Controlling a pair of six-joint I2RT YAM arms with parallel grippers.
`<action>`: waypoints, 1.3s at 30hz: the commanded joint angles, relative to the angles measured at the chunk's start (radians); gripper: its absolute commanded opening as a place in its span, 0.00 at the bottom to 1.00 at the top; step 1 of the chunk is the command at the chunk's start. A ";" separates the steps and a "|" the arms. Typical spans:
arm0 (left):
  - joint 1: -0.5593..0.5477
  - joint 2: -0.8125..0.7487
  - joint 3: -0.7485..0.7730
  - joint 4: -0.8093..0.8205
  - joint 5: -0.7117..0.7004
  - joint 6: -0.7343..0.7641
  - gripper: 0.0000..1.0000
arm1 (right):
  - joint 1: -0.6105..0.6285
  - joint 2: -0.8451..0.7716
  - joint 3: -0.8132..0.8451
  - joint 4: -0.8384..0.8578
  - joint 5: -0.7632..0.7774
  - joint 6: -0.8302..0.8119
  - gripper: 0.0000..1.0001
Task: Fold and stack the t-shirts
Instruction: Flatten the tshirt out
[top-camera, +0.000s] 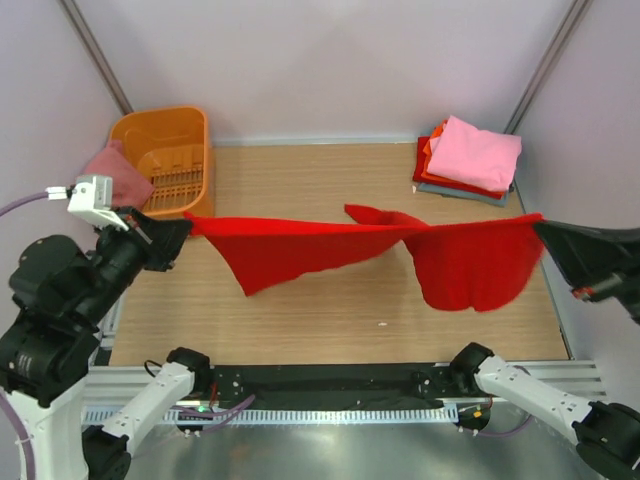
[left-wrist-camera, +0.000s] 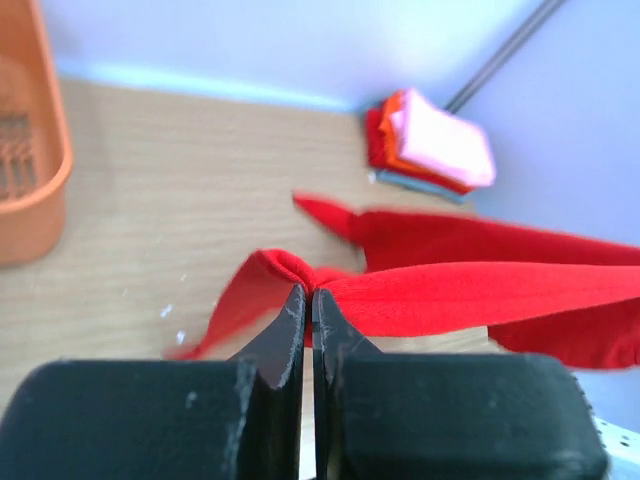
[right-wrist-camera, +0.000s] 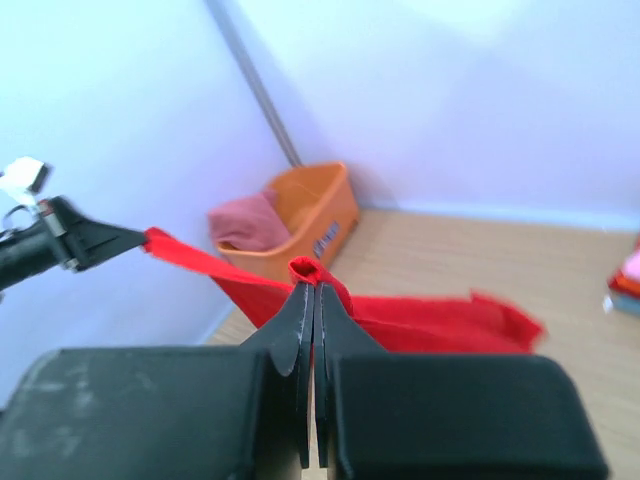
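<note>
**Red t-shirt stretching between two clamped grippers**

Both pairs of jaws are pressing together on cloth. In the left wrist view the left gripper is pinching a bunched edge of the bright red t-shirt, with only a sliver showing between its fingers. The right wrist view is showing the right gripper clamping a small red roll in the same way.

Only the top view is giving the whole span. There the shirt is hanging taut from left to right above the table, and its lower folds are drooping toward the wood, possibly brushing it. At the far right corner a folded stack is lying with pink on top. At far left the orange basket is sitting with a dusty rose shirt spilling over its left side, which the right wrist view is showing more plainly.
</note>
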 joint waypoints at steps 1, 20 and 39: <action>0.002 -0.003 0.096 0.041 0.110 0.057 0.00 | -0.019 -0.034 0.080 0.040 -0.185 -0.108 0.01; 0.002 0.213 0.279 0.073 -0.175 0.067 0.00 | -0.159 0.294 0.038 0.317 -0.174 -0.357 0.01; 0.206 0.890 0.098 0.239 -0.107 -0.144 0.90 | -0.317 1.442 0.412 0.553 -0.160 -0.308 1.00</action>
